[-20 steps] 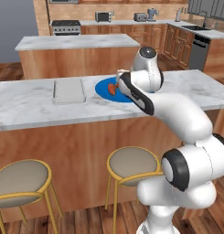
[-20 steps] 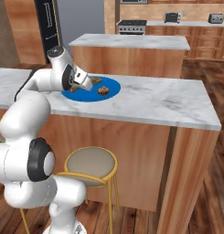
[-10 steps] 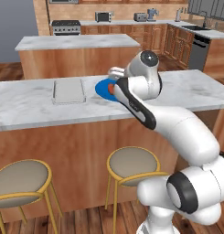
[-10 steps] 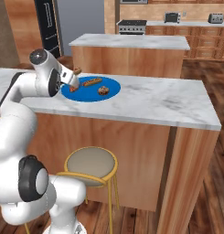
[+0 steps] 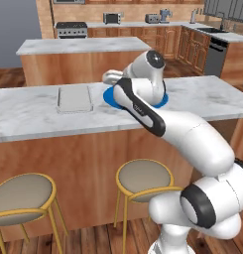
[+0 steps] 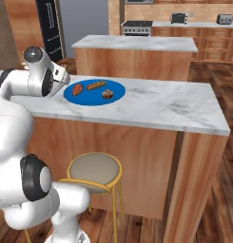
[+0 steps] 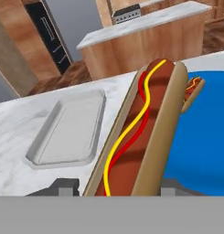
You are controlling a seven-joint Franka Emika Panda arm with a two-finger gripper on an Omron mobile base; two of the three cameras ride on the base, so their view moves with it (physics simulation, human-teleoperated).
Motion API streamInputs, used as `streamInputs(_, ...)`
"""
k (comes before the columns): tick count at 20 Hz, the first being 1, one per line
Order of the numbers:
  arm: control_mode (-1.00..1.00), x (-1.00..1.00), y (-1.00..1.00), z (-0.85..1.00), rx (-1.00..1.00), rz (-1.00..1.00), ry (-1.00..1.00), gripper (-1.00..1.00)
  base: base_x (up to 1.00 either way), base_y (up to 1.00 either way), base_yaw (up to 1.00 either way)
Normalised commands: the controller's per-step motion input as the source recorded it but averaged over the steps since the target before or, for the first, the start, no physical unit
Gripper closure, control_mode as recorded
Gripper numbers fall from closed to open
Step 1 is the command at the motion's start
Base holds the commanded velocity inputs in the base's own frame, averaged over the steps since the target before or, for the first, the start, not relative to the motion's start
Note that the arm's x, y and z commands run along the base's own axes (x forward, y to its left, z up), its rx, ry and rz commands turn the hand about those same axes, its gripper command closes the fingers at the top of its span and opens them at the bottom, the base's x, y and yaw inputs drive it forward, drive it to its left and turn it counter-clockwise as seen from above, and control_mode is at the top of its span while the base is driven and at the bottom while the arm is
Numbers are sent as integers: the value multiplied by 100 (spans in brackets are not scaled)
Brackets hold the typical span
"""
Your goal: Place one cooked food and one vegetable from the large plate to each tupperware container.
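Since a second ago the fingers (image 7: 115, 185) have carried a hot dog (image 7: 141, 137), apparently clamped, off the blue plate (image 6: 94, 92) toward the tray (image 7: 70, 130) at nine o'clock.

One hot dog (image 7: 141, 137), a red-brown sausage with yellow and red stripes in a tan bun, is riding lengthwise between the pincer's tips, above the edge of the blue plate (image 6: 115, 97). On that plate a second hot dog (image 6: 95, 86), a red-orange carrot piece (image 6: 77, 89) and a lumpy brown piece (image 6: 107, 94) are lying apart. A pale grey tray (image 5: 74, 98) is sitting beside the plate.
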Motion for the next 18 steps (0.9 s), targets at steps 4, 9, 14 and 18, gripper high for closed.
streamInputs(4, -100, 0, 71, 0, 0, 10, 0, 100, 0, 0, 0)
streamInputs(9, -100, 0, 62, 0, 0, 9, 0, 100, 0, 0, 0)
streamInputs(14, -100, 22, 39, -2, -2, 3, 2, 100, 0, 0, 0)
streamInputs(18, -100, 31, 4, -24, 0, 8, 7, 100, 0, 0, 0)
